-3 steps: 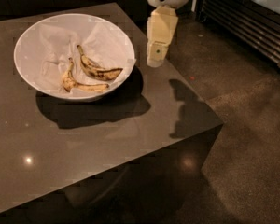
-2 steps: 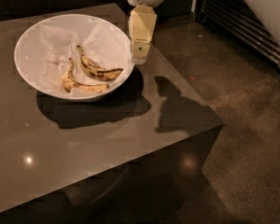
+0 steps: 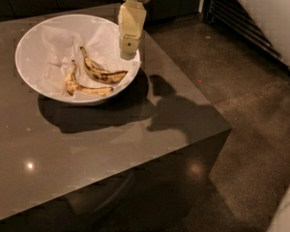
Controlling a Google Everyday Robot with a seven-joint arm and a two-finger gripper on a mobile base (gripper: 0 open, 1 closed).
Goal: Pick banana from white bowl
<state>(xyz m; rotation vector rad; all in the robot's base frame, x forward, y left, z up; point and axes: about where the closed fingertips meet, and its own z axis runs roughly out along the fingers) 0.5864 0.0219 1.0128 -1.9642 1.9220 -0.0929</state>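
Gripper (image 3: 129, 55) shifted left, arm (image 3: 132, 18) vertical over white bowl (image 3: 26, 42) right rim, near banana (image 3: 99, 73); gripper open

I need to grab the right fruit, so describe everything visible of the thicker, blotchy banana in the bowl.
The banana is the thicker of two, yellow with heavy dark brown blotches, gently curved, its thin stem pointing up-left. It lies on crumpled white paper inside the white bowl, right of centre, just behind a paler, thinner banana; whether they touch is unclear. The gripper hangs over the bowl's right rim, near the banana's blunt end, apparently clear of it.
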